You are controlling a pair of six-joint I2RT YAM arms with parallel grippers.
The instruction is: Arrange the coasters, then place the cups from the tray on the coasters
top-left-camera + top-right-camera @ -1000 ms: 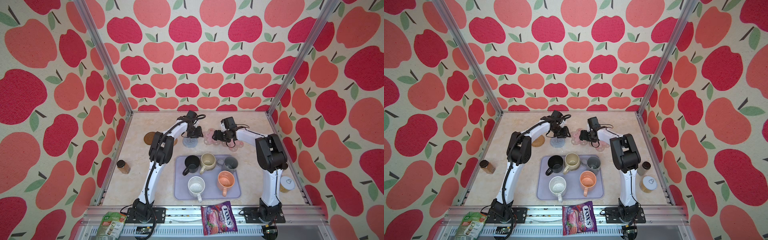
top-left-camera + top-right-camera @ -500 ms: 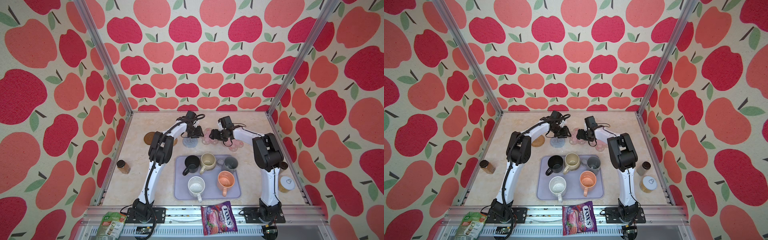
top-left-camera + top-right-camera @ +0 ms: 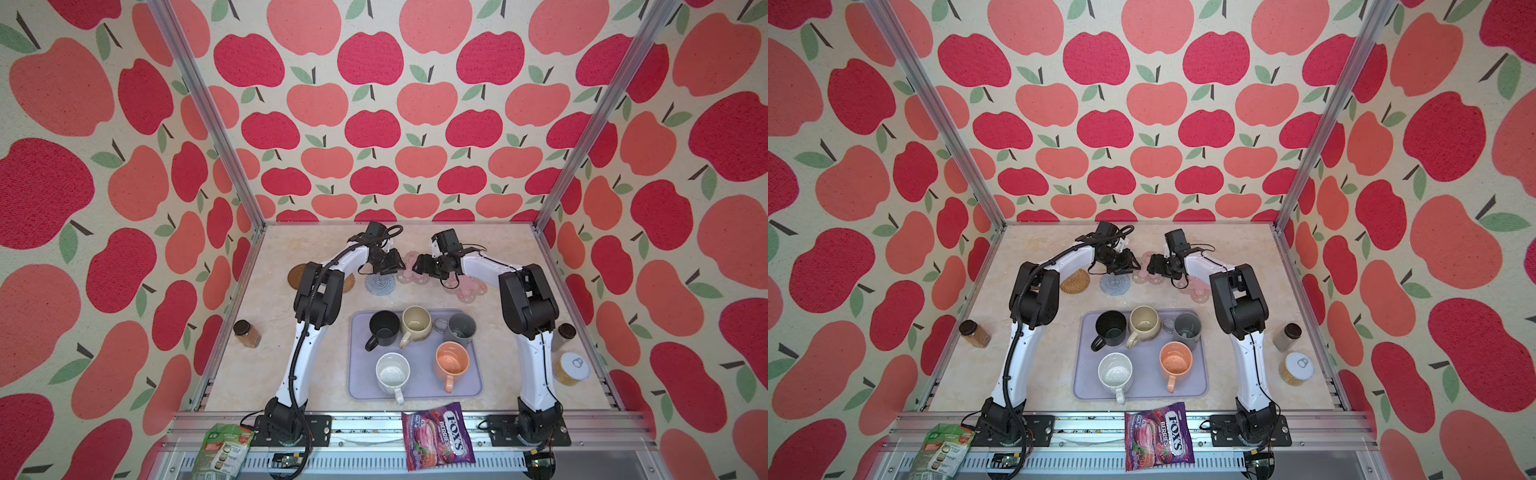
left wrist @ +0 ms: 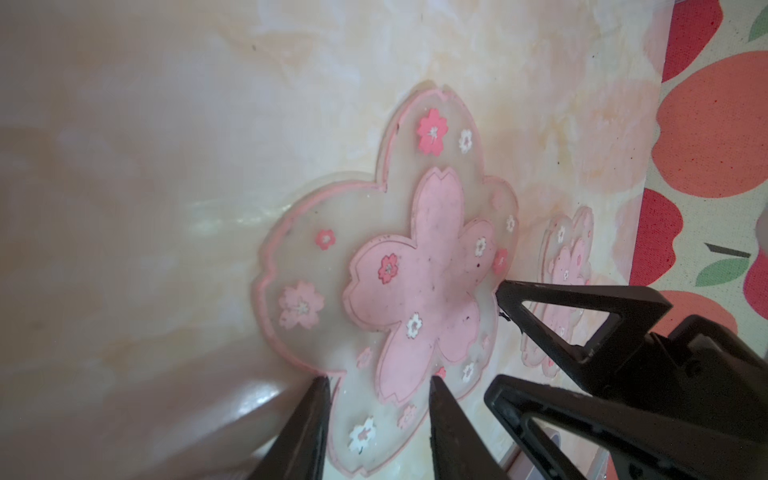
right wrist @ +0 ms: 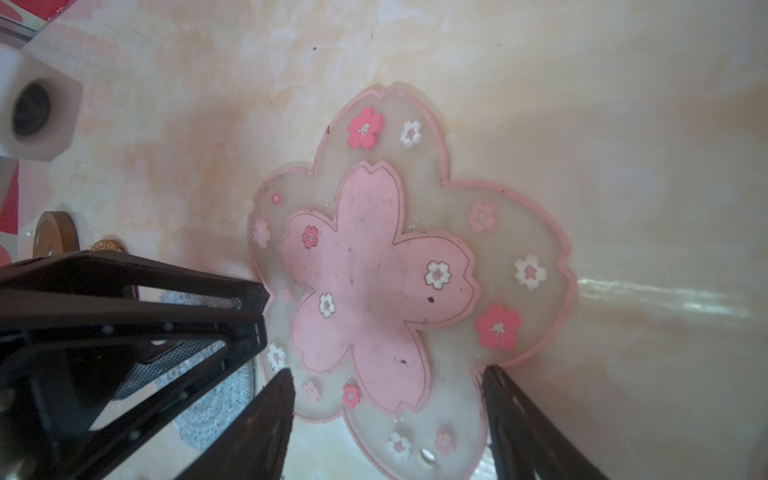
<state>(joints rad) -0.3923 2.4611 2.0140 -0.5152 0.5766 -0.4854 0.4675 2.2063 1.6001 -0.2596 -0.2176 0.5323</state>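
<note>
Left wrist view puts the left pincer (image 4: 380, 384) at the edge of a pink flower coaster (image 4: 386, 274), its fingers parted with one petal lying between the tips. It is released and grips nothing, and the mat lies flat on the worktop (image 4: 166, 166). The right pincer (image 5: 388, 378) faces the same mat from the opposite side, fingers spread wider across it, likewise empty. So the coaster lies between the two at the far middle of the worktop: right of the left pincer, left of the right one, about equally near to both. As a flower shape it offers no long axis to line up on. In a top view the row along the far side reads dark brown disc (image 3: 296, 274) at the left, rattan coaster (image 3: 1075, 281), grey-blue knit coaster (image 3: 380, 284), then this mat, with the second flower coaster (image 3: 467, 289) just beside it on the right. Nearer, the tray (image 3: 419, 384) holds all five mugs — black cup (image 3: 384, 328), beige cup (image 3: 415, 322) and grey cup (image 3: 459, 328) at its far edge, speckled white cup (image 3: 390, 372) and orange cup (image 3: 451, 359) nearer. None is on a coaster yet, so the arranging step looks unfinished.
</note>
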